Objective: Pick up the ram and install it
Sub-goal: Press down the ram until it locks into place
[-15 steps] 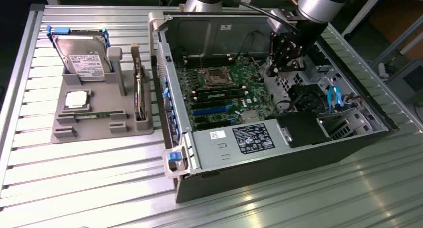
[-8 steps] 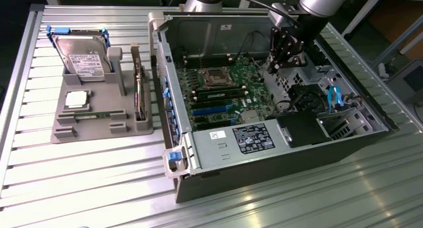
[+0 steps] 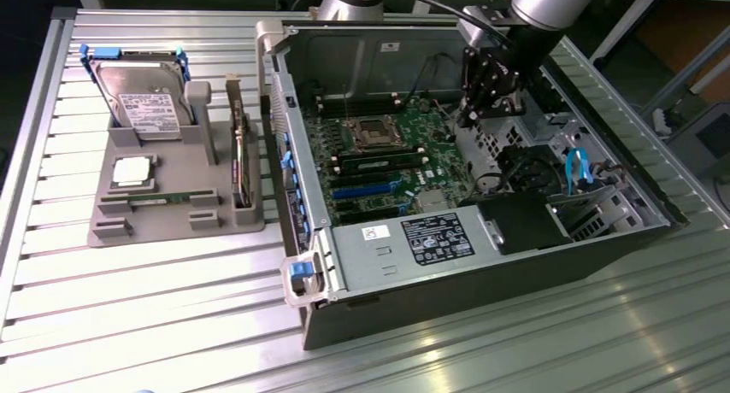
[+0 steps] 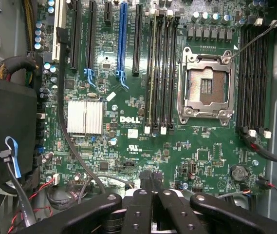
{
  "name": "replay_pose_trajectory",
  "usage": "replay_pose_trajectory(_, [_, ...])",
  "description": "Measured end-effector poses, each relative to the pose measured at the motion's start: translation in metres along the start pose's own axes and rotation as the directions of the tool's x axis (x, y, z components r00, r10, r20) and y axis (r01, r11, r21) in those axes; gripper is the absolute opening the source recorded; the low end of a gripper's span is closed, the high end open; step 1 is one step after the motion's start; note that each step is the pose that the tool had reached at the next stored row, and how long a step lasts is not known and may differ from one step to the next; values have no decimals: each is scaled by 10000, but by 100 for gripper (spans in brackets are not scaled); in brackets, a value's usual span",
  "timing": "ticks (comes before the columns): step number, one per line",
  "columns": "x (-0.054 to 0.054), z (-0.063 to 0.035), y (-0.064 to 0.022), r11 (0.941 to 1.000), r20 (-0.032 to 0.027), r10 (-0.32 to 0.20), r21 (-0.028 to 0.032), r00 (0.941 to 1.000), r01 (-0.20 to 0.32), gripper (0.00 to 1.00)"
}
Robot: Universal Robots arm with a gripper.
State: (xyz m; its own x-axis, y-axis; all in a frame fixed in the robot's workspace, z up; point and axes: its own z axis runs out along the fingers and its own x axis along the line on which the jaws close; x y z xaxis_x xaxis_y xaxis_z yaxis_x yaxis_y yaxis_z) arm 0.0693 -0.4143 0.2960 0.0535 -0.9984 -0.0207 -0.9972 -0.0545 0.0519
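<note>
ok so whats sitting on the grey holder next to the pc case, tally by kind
On the grey holder:
hard drive: 1
processor chip: 1
ram stick: 1
expansion card: 1
total: 4

Open case (image 3: 479, 154) top gives access; side walls, drive cage (image 3: 593, 201), cables (image 4: 75, 146) crowd motherboard (image 4: 143, 122).
</note>
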Motion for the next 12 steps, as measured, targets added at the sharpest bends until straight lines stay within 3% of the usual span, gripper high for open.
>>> replay_pose_trajectory(3, [-12, 95, 258, 10000, 0, 0, 1, 10000, 0, 9])
replay_pose_trajectory(10, [-20, 289, 457, 10000, -10, 0, 0, 10000, 0, 9])
replay_pose_trajectory(12, [-20, 357, 479, 10000, -34, 0, -1, 10000, 0, 9])
